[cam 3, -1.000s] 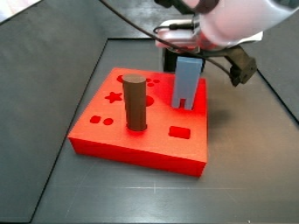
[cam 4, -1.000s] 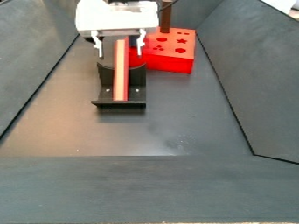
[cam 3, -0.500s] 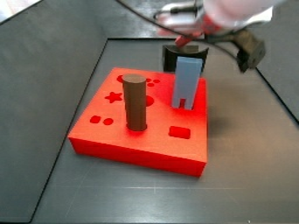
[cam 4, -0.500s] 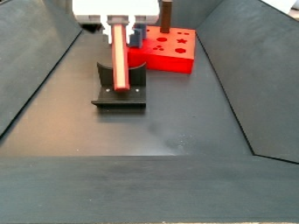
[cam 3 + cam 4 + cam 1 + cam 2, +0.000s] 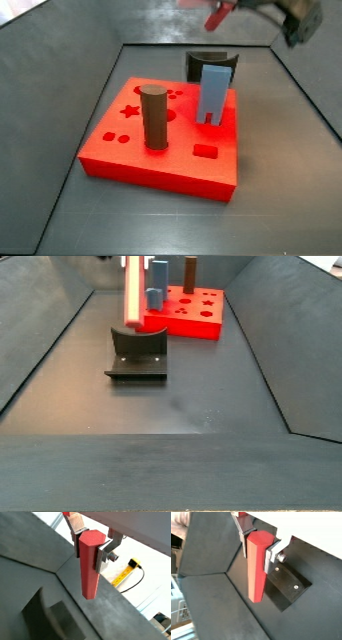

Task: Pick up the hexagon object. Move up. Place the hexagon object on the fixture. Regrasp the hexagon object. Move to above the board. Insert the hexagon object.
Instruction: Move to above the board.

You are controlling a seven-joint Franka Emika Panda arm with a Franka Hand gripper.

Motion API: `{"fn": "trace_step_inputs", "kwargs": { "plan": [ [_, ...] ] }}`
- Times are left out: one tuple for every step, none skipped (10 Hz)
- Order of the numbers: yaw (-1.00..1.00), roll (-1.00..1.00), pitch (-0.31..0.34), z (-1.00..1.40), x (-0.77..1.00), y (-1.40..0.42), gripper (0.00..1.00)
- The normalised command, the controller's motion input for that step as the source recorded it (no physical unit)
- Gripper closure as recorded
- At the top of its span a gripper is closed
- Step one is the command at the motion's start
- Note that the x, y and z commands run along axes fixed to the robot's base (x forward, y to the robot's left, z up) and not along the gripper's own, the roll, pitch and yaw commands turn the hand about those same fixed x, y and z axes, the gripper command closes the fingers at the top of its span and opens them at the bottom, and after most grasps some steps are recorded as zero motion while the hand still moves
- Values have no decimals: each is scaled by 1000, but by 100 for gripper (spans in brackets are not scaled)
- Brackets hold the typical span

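The hexagon object (image 5: 89,567) is a slim red-orange bar, and my gripper (image 5: 90,547) is shut on its upper end; both wrist views show it held between the silver fingers (image 5: 104,555). In a side view the hexagon object (image 5: 134,291) is tilted in the air above the fixture (image 5: 139,356), apart from it, with the gripper out of frame above. The fixture (image 5: 292,587) lies below the bar. The red board (image 5: 160,160) with shaped holes sits beside the fixture (image 5: 210,65). A blurred bit of the gripper (image 5: 251,8) shows at the upper edge.
A dark brown cylinder (image 5: 155,118) and a light blue block (image 5: 215,95) stand upright in the board. Both also show in the other side view, cylinder (image 5: 191,274) and block (image 5: 158,281). Sloping dark walls (image 5: 40,346) enclose the floor.
The gripper has risen with the hexagon object, lifting it off the fixture until the gripper has almost left both side views.
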Motion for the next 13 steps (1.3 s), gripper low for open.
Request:
{"fn": "trace_step_inputs", "kwargs": {
  "plan": [
    [-190, 3, -5, 1000, -90, -33, 100],
    [-166, 3, 54, 1000, -91, -31, 100],
    [-129, 1, 109, 1000, -92, -31, 100],
    [-92, -7, 144, 1000, -88, -31, 100],
    [-65, -13, 164, 1000, -87, -30, 100],
    [2, -26, 185, 1000, -81, -32, 100],
    [35, -30, 188, 939, -68, -31, 100],
    [69, -34, 184, 763, -39, -28, 100],
    [105, -29, 184, 532, -4, -26, 100],
    [124, -25, 180, 354, 11, -30, 100],
    [136, -22, 174, 239, 18, -33, 100],
    [-132, -1000, 79, 61, -580, -1000, 100],
    [-130, -1000, 68, 65, -588, -1000, 100]
  ]
}}
